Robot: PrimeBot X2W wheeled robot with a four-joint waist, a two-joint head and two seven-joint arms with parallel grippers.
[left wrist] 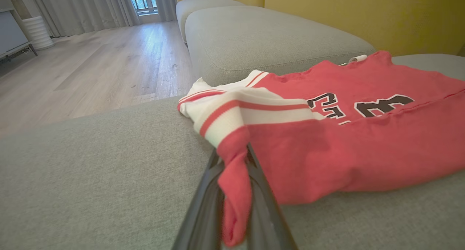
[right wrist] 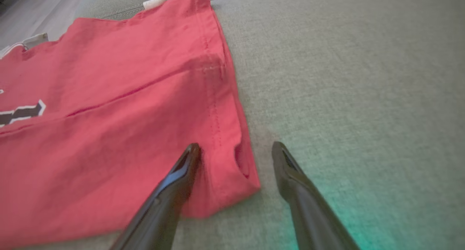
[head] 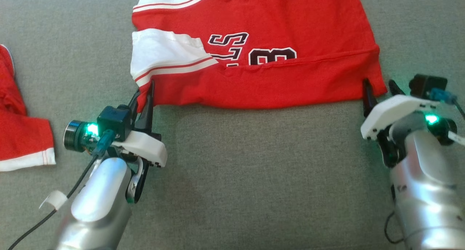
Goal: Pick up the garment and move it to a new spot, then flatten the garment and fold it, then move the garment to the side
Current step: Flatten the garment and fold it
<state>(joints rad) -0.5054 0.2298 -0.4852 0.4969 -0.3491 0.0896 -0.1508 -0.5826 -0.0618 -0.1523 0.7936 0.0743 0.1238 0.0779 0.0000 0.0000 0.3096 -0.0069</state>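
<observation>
You have a red garment (head: 290, 79) with white sleeves crossed by thin red stripes and dark lettering edged in white. The sofa (head: 254, 177) is plain grey weave. The other cloth (head: 21, 141) you see is red, white-hemmed. 2 lights (head: 92, 128) glow green.

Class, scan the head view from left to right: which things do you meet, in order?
Second red garment → left gripper → red jersey → right gripper
</observation>
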